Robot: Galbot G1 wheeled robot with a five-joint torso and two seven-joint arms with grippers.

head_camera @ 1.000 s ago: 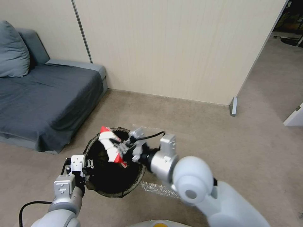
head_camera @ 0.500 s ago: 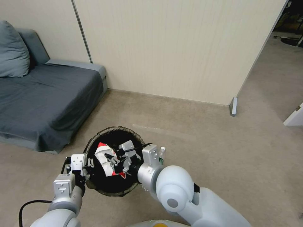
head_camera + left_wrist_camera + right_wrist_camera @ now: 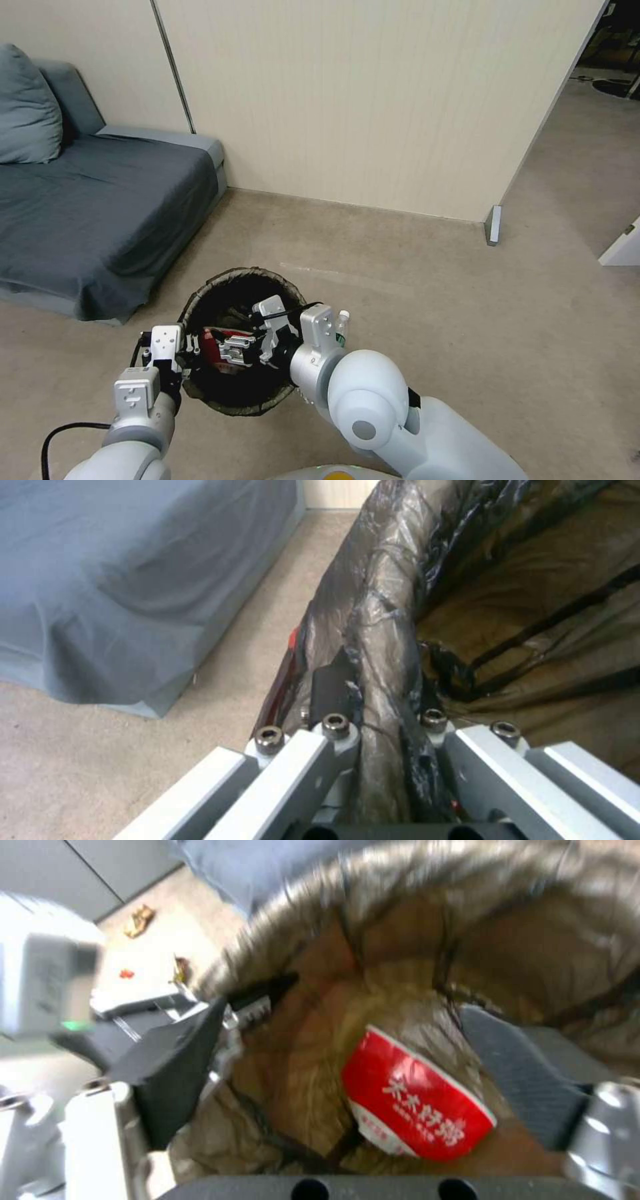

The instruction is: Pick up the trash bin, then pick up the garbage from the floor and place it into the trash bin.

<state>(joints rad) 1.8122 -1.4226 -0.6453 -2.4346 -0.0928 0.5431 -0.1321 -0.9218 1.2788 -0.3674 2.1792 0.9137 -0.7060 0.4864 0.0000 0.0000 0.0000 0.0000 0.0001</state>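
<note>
The trash bin [image 3: 248, 273], lined with a dark bag, hangs just above the carpet. My left gripper [image 3: 189, 351] is shut on its left rim; in the left wrist view the fingers [image 3: 313, 700] clamp the bag-wrapped rim [image 3: 380, 605]. Reaching over the bin mouth, my right gripper [image 3: 235, 348] is open. A red-and-white paper cup [image 3: 413, 1110] of the garbage lies loose inside the bin [image 3: 400, 880], below the spread fingers [image 3: 513, 1060]. A small clear bottle [image 3: 342, 327] lies on the floor beside the bin, behind my right wrist.
A grey sofa [image 3: 87, 200] with a cushion [image 3: 27, 107] stands at the left, close to the bin. A beige wall panel [image 3: 367, 100] runs across the back, ending at a metal foot [image 3: 493, 225]. Small litter scraps [image 3: 140, 920] lie on the carpet farther off.
My right gripper came down over the bin mouth and opened. The red-and-white cup it held now lies in the bin. The left gripper kept its hold on the rim.
</note>
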